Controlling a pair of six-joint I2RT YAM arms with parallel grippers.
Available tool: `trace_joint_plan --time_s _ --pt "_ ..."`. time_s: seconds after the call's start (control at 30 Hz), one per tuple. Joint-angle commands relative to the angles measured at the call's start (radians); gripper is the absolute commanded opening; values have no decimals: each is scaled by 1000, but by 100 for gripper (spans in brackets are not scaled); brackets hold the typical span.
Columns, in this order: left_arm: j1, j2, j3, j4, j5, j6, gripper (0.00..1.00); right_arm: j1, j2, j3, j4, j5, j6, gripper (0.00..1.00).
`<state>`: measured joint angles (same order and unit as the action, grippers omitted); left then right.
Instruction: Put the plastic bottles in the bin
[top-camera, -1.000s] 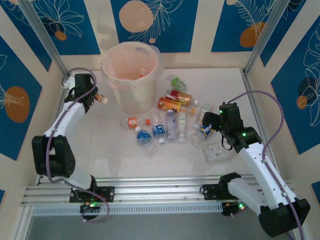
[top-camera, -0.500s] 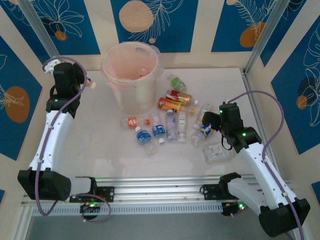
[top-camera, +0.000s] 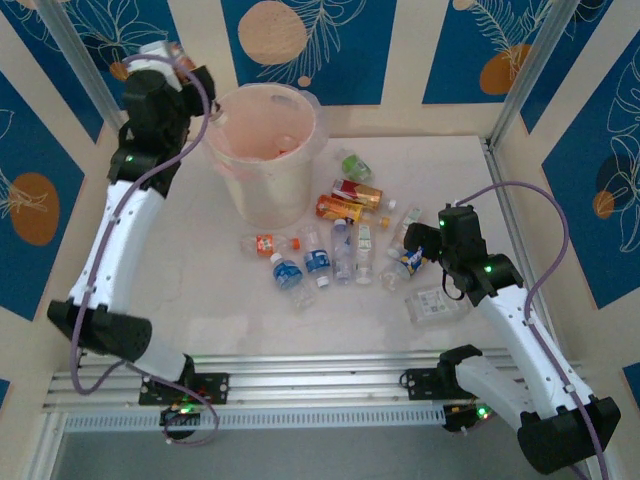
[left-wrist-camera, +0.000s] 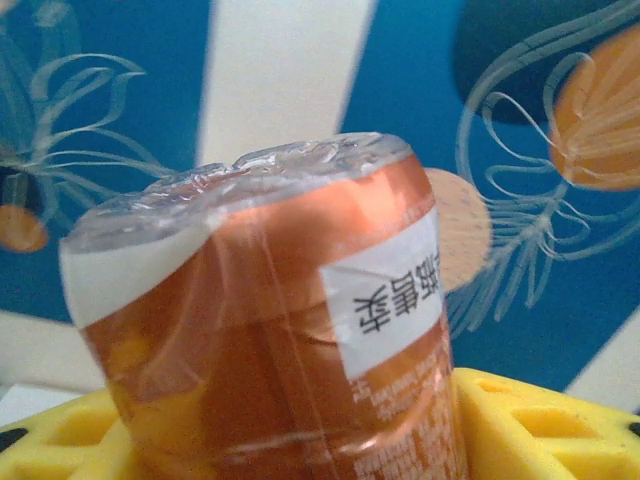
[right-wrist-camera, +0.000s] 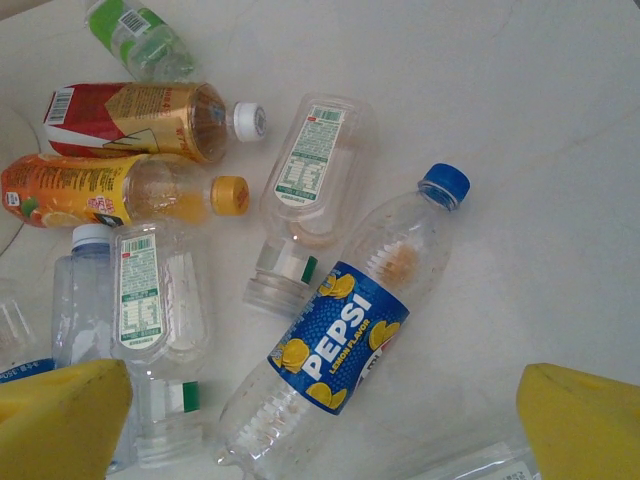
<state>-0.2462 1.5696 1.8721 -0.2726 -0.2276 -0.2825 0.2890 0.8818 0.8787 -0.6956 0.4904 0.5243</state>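
**Top view, upper left.** The left gripper (top-camera: 170, 55) is hovering high on its arm, near the rim of the bin (top-camera: 265, 180) and just to its upper left. In the left wrist view we are seeing its yellow fingers (left-wrist-camera: 540, 425) clasping a copper-orange bottle (left-wrist-camera: 270, 330), with one end of the bottle toward the lens and its printed characters upside down.

**Upper centre.** The bin is standing upright on the table (top-camera: 200, 290).

**Right of centre.** The right gripper (top-camera: 413, 252) is hanging over the loose bottles (top-camera: 340, 250), its jaws spread wide and gripping nothing.

**Right wrist view.** Between the fingertips (right-wrist-camera: 60, 410) we are finding a Pepsi bottle (right-wrist-camera: 340, 335) lying flat, its blue cap pointing to the upper right. Clear bottles (right-wrist-camera: 160, 290) are lying to its left. In the upper left of that frame three more are lying — a red-and-gold bottle (right-wrist-camera: 130, 115), an orange juice bottle (right-wrist-camera: 85, 190) and a green bottle (right-wrist-camera: 135, 35).
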Motion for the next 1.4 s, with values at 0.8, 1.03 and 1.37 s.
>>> trace_joint_plan --time_s 0.8,1.03,1.37 --pt "-40 489 449 -443 253 346 61 15 -4 27 -24 -4 15 99" --pt "-40 550 458 -482 231 358 62 15 -3 25 -41 1 17 99" --pt "-38 633 482 -518 202 349 66 15 -1 28 -57 13 20 99"
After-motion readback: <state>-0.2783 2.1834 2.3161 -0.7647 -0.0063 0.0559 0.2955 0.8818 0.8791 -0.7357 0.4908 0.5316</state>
